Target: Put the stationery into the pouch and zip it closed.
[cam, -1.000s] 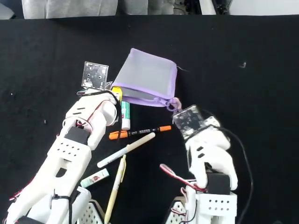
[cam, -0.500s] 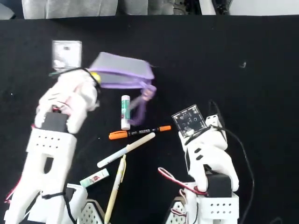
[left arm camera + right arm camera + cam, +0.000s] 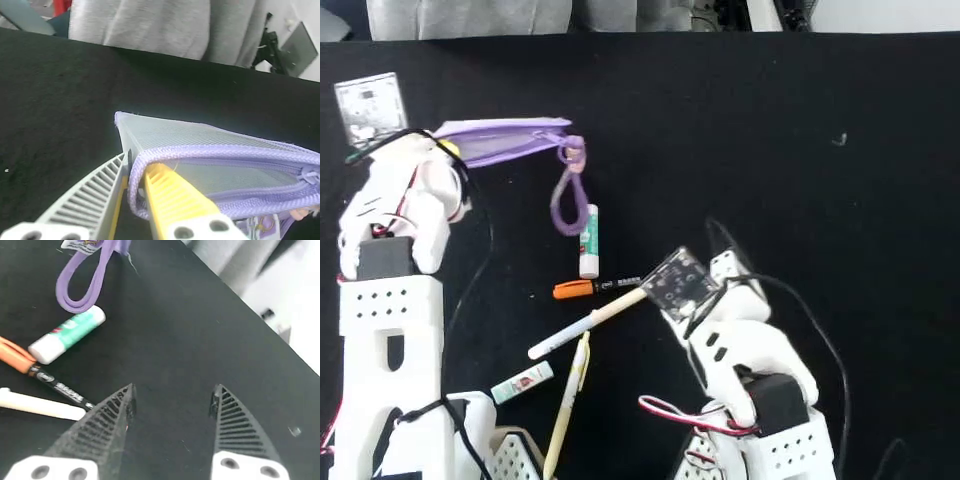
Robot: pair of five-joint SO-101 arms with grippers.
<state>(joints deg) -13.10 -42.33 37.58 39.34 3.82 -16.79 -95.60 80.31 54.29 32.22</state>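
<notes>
My left gripper (image 3: 132,162) is shut on the end of the purple mesh pouch (image 3: 215,150), one finger inside the opening and one outside. The pouch (image 3: 505,140) hangs edge-on at the far left, above the table, and its strap loop (image 3: 570,195) dangles down. A glue stick (image 3: 588,240), an orange marker (image 3: 595,288), a white pen (image 3: 590,322), a cream pen (image 3: 568,400) and a small green-and-white stick (image 3: 522,382) lie on the black table. My right gripper (image 3: 172,390) is open and holds nothing, just beside the white pen (image 3: 40,405) and marker tip (image 3: 60,387).
The black table (image 3: 820,150) stretches wide to the right of the arms. The right arm (image 3: 745,345) rises from the near edge, with its cable looping beside it. Grey fabric (image 3: 140,25) hangs beyond the table's far edge.
My left arm has swung left and away, carrying the pouch off the table so its strap now dangles. My right arm has turned left toward the pens.
</notes>
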